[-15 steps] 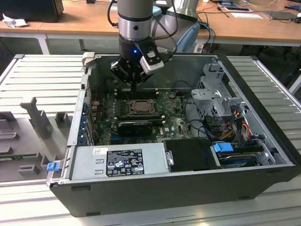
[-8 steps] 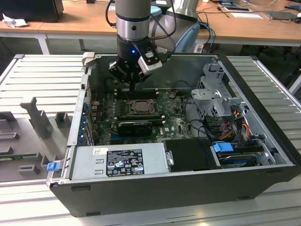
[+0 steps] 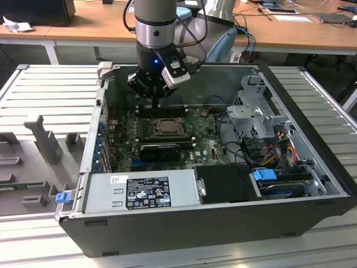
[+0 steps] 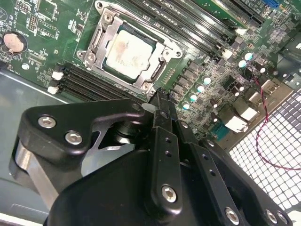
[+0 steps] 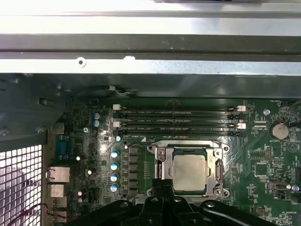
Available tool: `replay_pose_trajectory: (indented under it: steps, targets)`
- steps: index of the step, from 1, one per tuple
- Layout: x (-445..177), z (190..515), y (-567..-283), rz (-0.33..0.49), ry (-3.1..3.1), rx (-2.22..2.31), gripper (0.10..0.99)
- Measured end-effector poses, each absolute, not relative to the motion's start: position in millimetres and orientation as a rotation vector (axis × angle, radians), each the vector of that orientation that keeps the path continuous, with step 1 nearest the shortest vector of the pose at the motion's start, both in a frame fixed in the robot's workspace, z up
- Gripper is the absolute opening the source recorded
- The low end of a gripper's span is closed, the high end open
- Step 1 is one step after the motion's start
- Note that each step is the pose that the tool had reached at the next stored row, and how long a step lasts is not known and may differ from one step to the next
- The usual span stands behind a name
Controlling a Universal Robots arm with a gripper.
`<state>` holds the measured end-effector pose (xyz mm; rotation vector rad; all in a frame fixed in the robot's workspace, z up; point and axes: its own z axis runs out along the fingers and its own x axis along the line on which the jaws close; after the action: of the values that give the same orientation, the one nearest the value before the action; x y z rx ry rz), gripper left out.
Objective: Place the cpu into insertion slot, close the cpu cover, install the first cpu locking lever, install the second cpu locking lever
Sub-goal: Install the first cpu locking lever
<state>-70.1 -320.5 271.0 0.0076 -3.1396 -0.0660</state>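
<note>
Damage is judged possible inside the open dark-grey metal computer case (image 3: 167, 223), on the green circuit board (image 5: 256, 181). The black two-finger gripper (image 4: 160, 94) is poised above one edge of the square black metal-rimmed insertion slot (image 4: 107, 18), fingers pressed together with nothing between them. The thin dark-grey metal cpu cover (image 4: 96, 44) is laid flat over the slot, and the small silver-grey square cpu (image 4: 127, 52) is seated in it. If the tip is driven off-line, parts beside the slot could be scraped or the cover loaded unevenly.

Insertion slot (image 5: 159, 165) partly behind tool (image 5: 162, 190)
</note>
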Motion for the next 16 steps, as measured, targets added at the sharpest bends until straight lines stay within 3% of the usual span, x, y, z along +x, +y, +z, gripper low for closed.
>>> replay_pose_trajectory:
  steps: [16]
  targets:
    - [-110.4, 259.2, -314.6, -0.072, -3.146, 0.009, 0.106]
